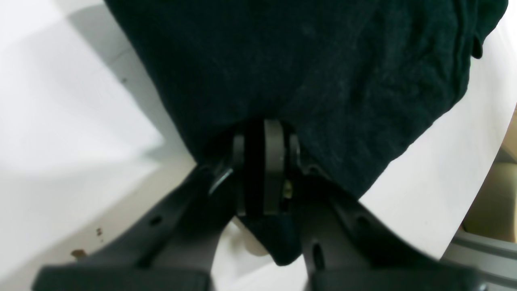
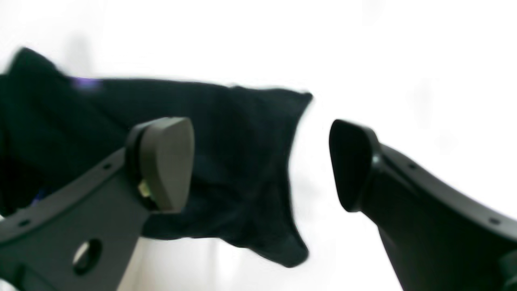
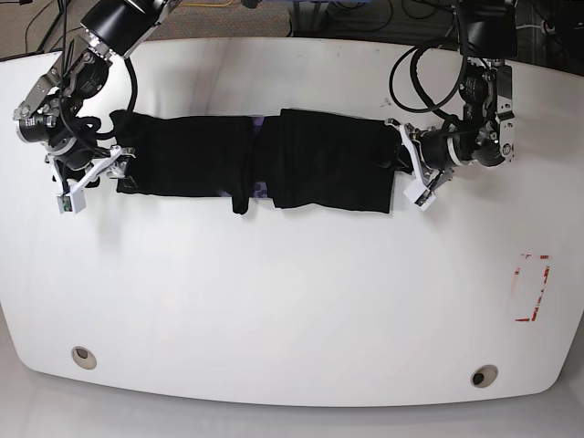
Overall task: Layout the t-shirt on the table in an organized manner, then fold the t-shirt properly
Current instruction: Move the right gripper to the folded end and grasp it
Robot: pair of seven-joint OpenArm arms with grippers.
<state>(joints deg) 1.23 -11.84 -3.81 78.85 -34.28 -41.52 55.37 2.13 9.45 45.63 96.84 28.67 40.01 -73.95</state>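
Note:
The black t-shirt point(image 3: 255, 164) lies as a long folded strip across the far half of the white table point(image 3: 292, 301). A purplish patch point(image 2: 87, 83) shows at its edge. My left gripper point(image 1: 262, 133), on the right of the base view point(image 3: 401, 157), is shut on the t-shirt's point(image 1: 323, 72) right end, with cloth pinched between the pads. At the strip's left end stands my right gripper point(image 2: 258, 161), also seen in the base view point(image 3: 108, 166), open wide. One of its fingers point(image 2: 165, 161) is in front of the cloth point(image 2: 234, 161) and the other point(image 2: 351, 165) is over bare table; neither grips.
Two small metal-ringed holes point(image 3: 83, 357) point(image 3: 484, 375) sit near the table's front edge. A red-outlined rectangle point(image 3: 532, 288) marks the right side. Cables hang above the arm on the right point(image 3: 429, 82). The table's rounded edge shows near the left wrist camera point(image 1: 464, 226).

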